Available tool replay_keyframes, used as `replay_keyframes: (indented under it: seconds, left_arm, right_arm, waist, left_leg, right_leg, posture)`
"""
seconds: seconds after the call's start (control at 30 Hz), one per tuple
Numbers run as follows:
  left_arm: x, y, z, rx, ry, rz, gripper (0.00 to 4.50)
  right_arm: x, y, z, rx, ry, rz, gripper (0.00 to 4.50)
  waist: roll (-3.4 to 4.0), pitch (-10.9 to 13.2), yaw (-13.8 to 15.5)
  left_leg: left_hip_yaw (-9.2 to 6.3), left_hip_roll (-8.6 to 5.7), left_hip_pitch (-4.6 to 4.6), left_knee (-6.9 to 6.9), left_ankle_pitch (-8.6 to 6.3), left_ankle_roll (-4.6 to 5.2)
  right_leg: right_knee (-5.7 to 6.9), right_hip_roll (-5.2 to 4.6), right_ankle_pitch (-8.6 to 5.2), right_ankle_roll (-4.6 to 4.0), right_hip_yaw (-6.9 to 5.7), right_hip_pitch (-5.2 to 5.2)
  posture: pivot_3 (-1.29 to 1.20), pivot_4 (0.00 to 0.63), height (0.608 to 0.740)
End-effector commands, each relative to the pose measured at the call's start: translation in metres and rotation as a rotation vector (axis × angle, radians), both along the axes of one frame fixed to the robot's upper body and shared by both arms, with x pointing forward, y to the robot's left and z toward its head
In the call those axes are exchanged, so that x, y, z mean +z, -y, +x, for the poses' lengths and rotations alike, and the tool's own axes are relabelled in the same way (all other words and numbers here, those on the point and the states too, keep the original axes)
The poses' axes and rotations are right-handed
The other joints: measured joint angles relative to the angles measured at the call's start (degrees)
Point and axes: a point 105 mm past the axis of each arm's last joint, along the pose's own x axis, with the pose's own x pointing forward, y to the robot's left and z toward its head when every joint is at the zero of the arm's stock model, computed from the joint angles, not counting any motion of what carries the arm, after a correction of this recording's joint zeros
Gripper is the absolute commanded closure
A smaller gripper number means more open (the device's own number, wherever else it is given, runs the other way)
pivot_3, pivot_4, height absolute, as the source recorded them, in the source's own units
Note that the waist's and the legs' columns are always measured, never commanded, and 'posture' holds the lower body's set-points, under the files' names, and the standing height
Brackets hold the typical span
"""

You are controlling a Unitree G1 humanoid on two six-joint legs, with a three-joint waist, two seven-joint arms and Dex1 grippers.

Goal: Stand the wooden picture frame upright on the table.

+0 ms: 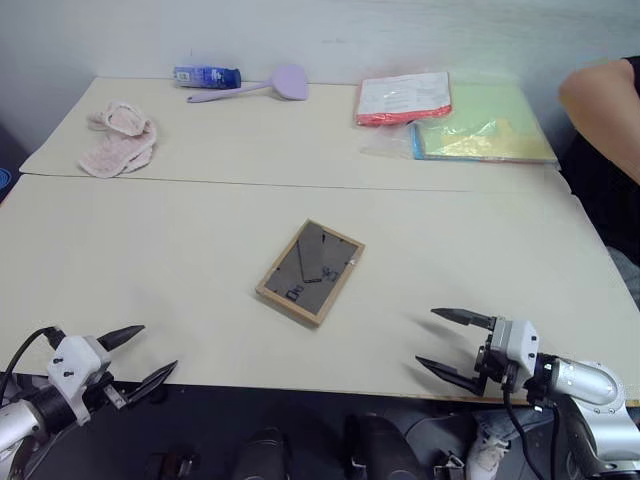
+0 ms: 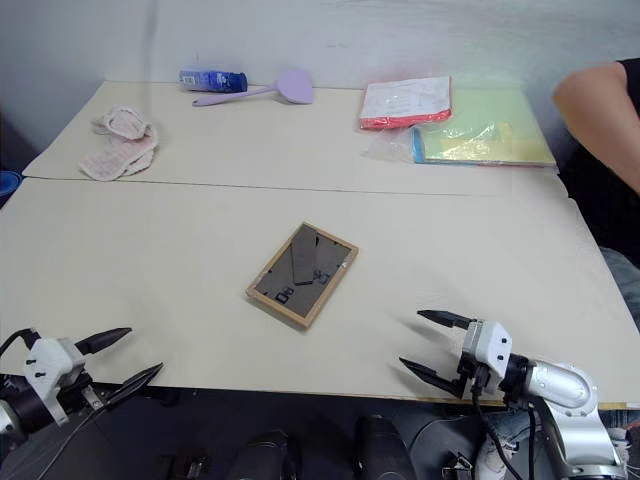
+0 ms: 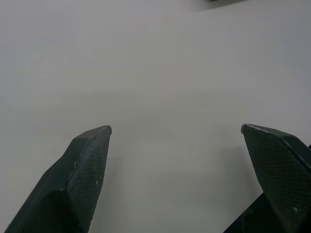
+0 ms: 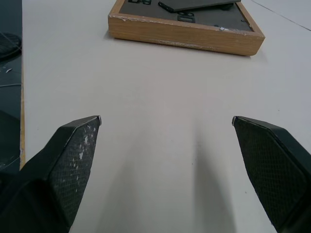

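The wooden picture frame [image 1: 310, 271] lies flat, face down, in the middle of the near section of the table [image 1: 150, 250]; its dark back panel with the folded stand faces up. The right wrist view shows its light-wood edge [image 4: 184, 35] a short way beyond my fingers. My right gripper [image 1: 440, 340] hovers open over the table's front edge, to the right of the frame and nearer to me, empty. At the front left corner my left gripper [image 1: 150, 353] is open too, holding nothing, well apart from the frame.
On the far section lie a pink cloth [image 1: 118, 139], a blue bottle [image 1: 207, 76], a lilac spatula [image 1: 265, 84], a red-edged plastic packet [image 1: 403, 98] and yellow-green folders [image 1: 480, 128]. A person's arm [image 1: 600, 110] shows at the right edge.
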Motion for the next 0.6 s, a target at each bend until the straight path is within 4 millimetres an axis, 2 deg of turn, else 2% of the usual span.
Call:
replay_keyframes:
  seconds: [0.03, 0.1, 0.13, 0.2, 0.23, 0.33, 0.57, 0.6]
  left_arm:
    - [0.014, 0.011, 0.008, -0.028, 0.019, -0.04, 0.0]
    - [0.026, 0.028, 0.019, -0.083, 0.033, -0.088, 0.0]
    - [0.031, 0.037, 0.028, -0.111, 0.035, -0.087, 0.0]
    - [0.039, 0.048, 0.048, -0.133, 0.049, -0.048, 0.37]
    - [0.041, 0.054, 0.062, -0.135, 0.06, -0.013, 0.6]
    - [0.046, 0.069, 0.091, -0.14, 0.071, 0.0, 1.57]
    - [0.033, 0.107, 0.14, -0.174, 0.087, 0.033, 3.7]
    - [0.031, 0.112, 0.142, -0.192, 0.082, 0.027, 3.96]
  right_arm:
    - [0.0, -0.006, -0.004, 0.033, 0.016, 0.005, 0.03]
    - [-0.002, -0.015, -0.005, 0.066, -0.005, 0.009, 0.03]
    - [-0.002, -0.021, -0.002, 0.069, -0.005, 0.011, 0.2]
    - [-0.001, -0.03, 0.003, 0.072, -0.013, 0.01, 0.56]
    - [-0.002, -0.037, 0.008, 0.075, -0.006, 0.002, 0.93]
    - [-0.002, -0.053, 0.02, 0.075, 0.022, -0.028, 2.05]
    - [0.007, -0.087, 0.063, 0.008, 0.071, -0.049, 4.42]
    - [0.008, -0.09, 0.067, 0.003, 0.073, -0.05, 4.5]
  waist:
    - [0.0, 0.0, 0.0]
    - [-0.02, 0.0, 0.1]
    - [-0.05, 0.0, 0.2]
    - [-0.05, 0.0, 0.4]
    - [0.01, -0.1, 0.4]
    - [0.03, -0.1, 0.1]
    - [0.07, -0.1, 0.0]
    - [0.07, -0.1, 0.1]
  left_leg:
    - [0.0, 0.0, 0.0, 0.0, 0.0, 0.0]
    - [0.0, -0.01, 0.0, 0.01, 0.01, -0.01]
    - [-0.01, 0.0, -0.01, 0.03, 0.02, -0.02]
    - [-0.06, -0.01, 0.0, 0.09, 0.05, -0.08]
    - [-0.06, -0.02, 0.0, 0.11, 0.06, -0.1]
    - [-0.05, -0.04, -0.01, 0.17, 0.08, -0.14]
    - [0.15, -0.01, -0.13, 0.28, 0.13, -0.2]
    - [0.13, -0.02, -0.16, 0.33, 0.13, -0.19]
  right_leg:
    - [0.0, 0.0, 0.0, 0.0, 0.0, 0.0]
    - [0.01, 0.0, 0.0, 0.0, 0.01, 0.01]
    - [0.03, -0.01, 0.01, 0.01, 0.0, 0.01]
    - [0.08, -0.02, 0.01, 0.01, -0.03, 0.04]
    - [0.12, -0.02, 0.01, 0.01, -0.02, 0.04]
    - [0.21, 0.0, 0.01, 0.02, -0.03, 0.02]
    - [0.51, 0.15, 0.02, 0.05, -0.02, -0.17]
    - [0.52, 0.14, 0.03, 0.05, -0.03, -0.18]
  posture:
    - [0.0, 0.15, 0.74]
    - [0.0, 0.15, 0.74]
    - [0.0, 0.15, 0.74]
    - [0.0, 0.15, 0.74]
    - [0.0, 0.15, 0.74]
    - [0.0, 0.15, 0.74]
    - [0.0, 0.15, 0.74]
    - [0.0, 0.15, 0.74]
